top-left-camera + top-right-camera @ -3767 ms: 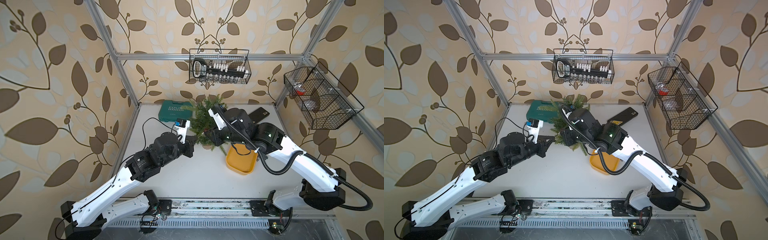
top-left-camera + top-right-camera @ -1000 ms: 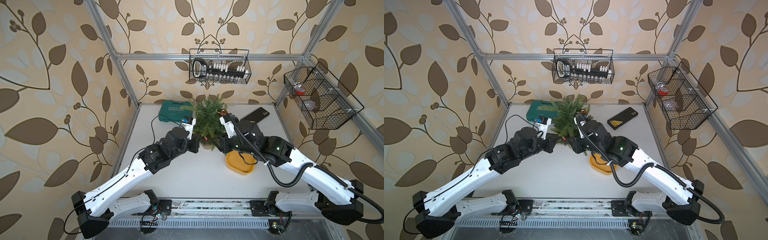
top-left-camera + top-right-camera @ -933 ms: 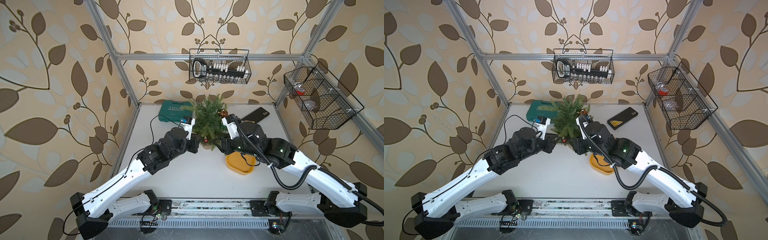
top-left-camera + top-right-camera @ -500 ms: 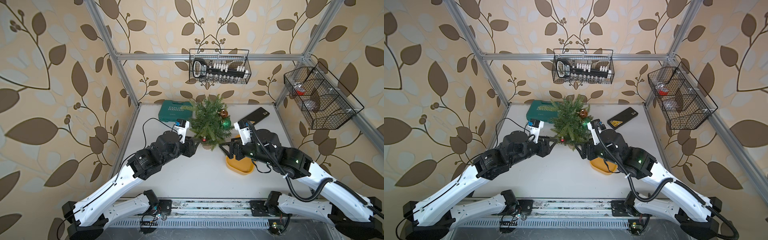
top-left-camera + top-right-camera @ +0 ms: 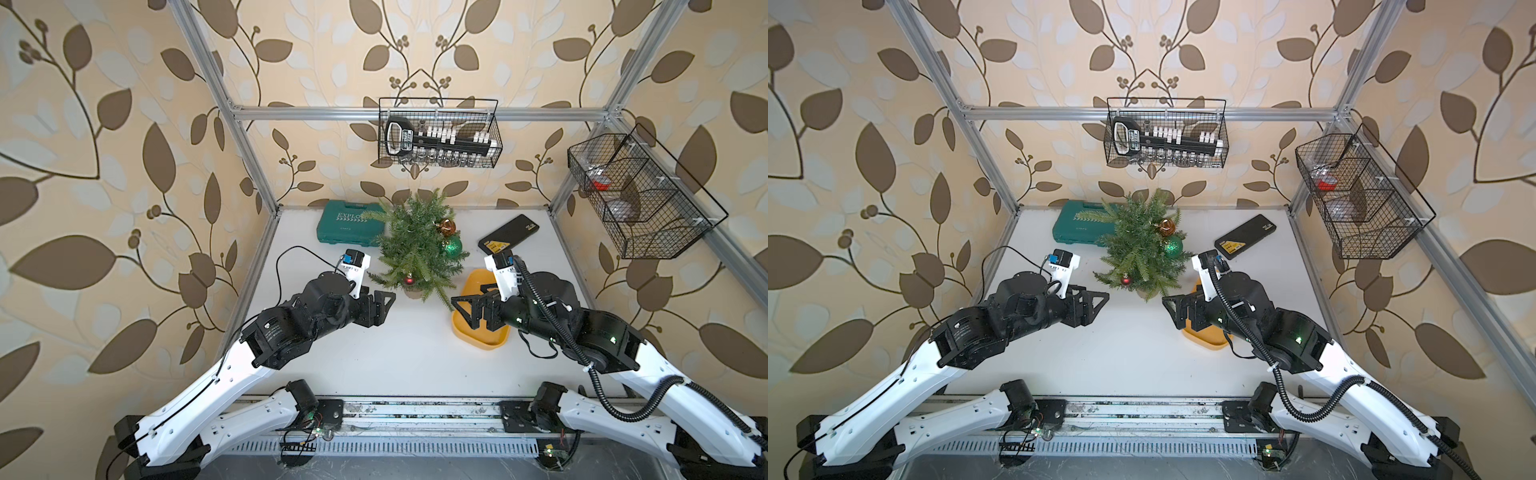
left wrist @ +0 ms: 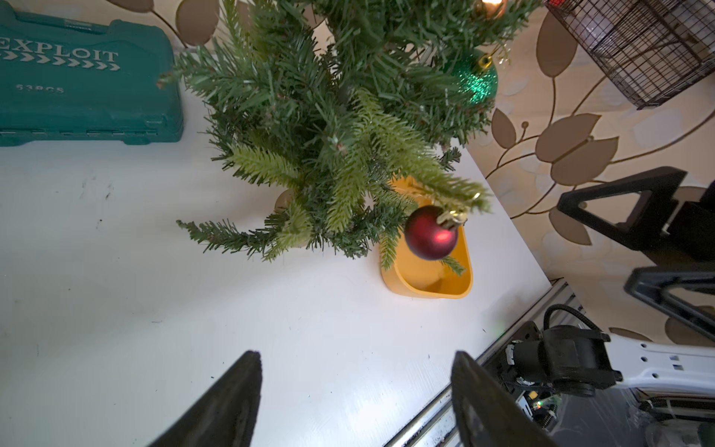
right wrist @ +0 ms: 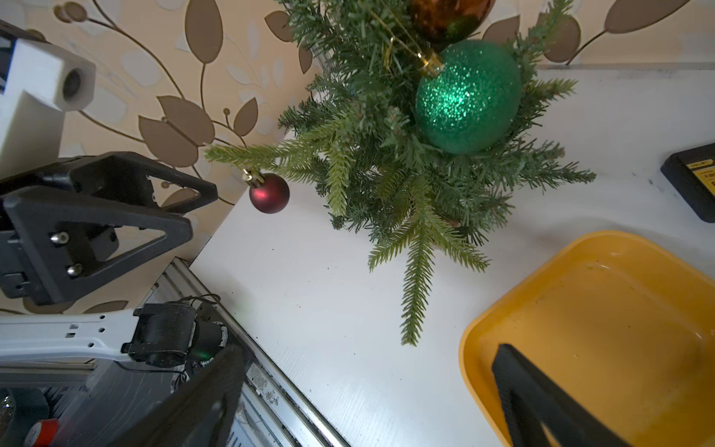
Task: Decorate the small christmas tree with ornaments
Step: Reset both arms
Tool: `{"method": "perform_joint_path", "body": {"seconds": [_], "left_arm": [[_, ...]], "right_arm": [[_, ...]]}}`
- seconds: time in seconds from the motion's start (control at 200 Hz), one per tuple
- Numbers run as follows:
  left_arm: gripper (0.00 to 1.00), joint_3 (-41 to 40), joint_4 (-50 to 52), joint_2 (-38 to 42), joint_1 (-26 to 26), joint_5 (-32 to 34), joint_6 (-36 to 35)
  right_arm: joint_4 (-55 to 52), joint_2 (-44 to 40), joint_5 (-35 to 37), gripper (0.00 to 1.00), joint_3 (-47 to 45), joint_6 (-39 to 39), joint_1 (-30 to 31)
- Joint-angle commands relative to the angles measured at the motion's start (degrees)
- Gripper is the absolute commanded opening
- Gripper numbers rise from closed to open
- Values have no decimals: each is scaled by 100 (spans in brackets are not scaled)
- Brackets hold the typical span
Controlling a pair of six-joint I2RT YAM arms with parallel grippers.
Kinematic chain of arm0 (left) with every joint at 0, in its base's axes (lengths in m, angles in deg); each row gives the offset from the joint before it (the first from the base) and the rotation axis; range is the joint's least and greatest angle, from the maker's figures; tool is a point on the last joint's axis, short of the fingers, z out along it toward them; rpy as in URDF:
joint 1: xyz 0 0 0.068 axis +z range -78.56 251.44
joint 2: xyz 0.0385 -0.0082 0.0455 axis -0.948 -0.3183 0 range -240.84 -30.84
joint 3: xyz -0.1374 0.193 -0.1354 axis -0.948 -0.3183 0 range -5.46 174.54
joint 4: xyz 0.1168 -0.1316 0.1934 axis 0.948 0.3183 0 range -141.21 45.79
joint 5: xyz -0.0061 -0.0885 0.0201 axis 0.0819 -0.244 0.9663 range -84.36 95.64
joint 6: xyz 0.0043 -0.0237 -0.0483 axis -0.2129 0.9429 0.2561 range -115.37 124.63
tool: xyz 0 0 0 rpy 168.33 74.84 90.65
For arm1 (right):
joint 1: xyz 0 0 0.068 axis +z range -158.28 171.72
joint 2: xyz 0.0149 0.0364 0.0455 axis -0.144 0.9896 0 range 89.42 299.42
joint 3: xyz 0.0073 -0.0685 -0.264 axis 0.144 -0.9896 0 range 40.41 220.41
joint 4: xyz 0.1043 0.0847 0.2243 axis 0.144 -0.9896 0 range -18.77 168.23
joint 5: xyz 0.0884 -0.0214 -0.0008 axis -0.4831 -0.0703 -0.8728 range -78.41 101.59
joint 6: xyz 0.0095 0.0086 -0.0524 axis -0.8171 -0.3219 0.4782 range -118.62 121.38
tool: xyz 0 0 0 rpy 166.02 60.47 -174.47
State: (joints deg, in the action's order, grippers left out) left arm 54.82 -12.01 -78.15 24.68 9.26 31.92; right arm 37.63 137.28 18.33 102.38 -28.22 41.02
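tree: the small christmas tree (image 5: 415,245) stands upright at the far middle of the tabletop (image 5: 415,365), with its pale pot (image 6: 284,199) tucked under the low branches.
ornaments: all three hang on the tree. The green glitter ball (image 7: 468,96) is on the right side and the amber ball (image 5: 447,226) is just beyond it, farther back. The small red ball (image 6: 431,232) hangs from a low branch tip on the near-left.
tray: the yellow tray (image 7: 580,309) sits near-right of the tree and looks empty.
left tool: my left tool (image 6: 356,358) has its jaws wide apart with nothing in them. It is near-left of the tree, clear of the needles.
right tool: my right tool (image 7: 367,348) is also spread wide and empty, above the left edge of the tray.
handling: I judge the balls light, thin-shelled and easy to crack. Red and amber look slick, the green one rougher. I'd pinch at the gold cap or loop, not across the ball. The branches look springy, and the tree looks light and tippy, so I'd steady it at the pot.
arm pose: both arms reach from the near rail and angle inward. The tools are roughly level and face each other across the gap in front of the tree.
progress: hanging looks done to me.
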Motion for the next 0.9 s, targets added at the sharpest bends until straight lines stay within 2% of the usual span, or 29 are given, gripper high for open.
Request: {"method": "perform_joint_path", "body": {"seconds": [0.0, 0.19, 0.365, 0.43, 0.57, 0.78, 0.895], "left_arm": [[98, -126, 164, 167, 71, 153, 137], [99, -621, 304, 323, 71, 729, 493], [99, -1171, 173, 294, 257, 1255, 719], [99, -1307, 53, 238, 541, 1162, 726], [99, -1482, -224, -8, 1267, 1008, 714], [99, -1152, -326, -835, 1708, 2108, 442], [99, -1166, -1005, -989, 1980, 2440, -104]], "right_arm": [[-153, -181, 129, 100, -245, -89, -33], [-275, -536, 679, 100, -697, -268, -120], [-89, -628, 1095, 100, -1219, -314, -559], [70, -587, 957, 100, -1416, -257, -947], [681, -443, 510, 100, -1860, -126, -2400], [1632, 322, 728, 100, -2259, -124, -4440], [2143, 684, 1159, 100, -2358, -280, -4953]]}}
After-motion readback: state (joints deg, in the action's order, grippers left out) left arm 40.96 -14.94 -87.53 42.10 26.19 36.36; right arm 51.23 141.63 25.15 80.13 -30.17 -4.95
